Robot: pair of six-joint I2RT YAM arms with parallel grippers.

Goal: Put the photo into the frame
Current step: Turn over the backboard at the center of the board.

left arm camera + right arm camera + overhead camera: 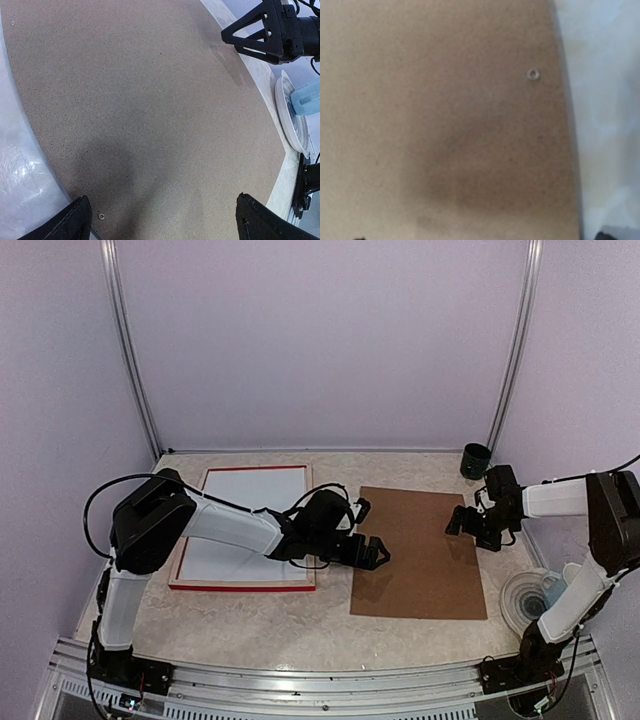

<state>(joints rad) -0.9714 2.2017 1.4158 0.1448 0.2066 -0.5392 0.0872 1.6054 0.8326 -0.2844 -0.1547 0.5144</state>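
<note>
Left pincer [372, 552] is seen from above with its jaws spread wide and nothing between them, poised over the left edge of a brown hardboard panel [425, 560]. The right pincer [462, 522], likewise spread and empty, is held over the panel's far right part. The frame [245, 586] is laid flat on the table [300, 625], to the left of the left pincer and near the panel. It is filled by a white sheet [250, 520], and the left arm is stretched across it. A dark cup [477, 460] is set at the far right corner and a pale plate [515, 605] by the right arm. The marbled beige table is enclosed by lilac walls [320, 340].

From the left wrist, the panel is seen beneath two black fingertips [75, 222] set wide apart.

From the right wrist, the view is filled by the panel, with a small metal ring [533, 74] near its edge.
</note>
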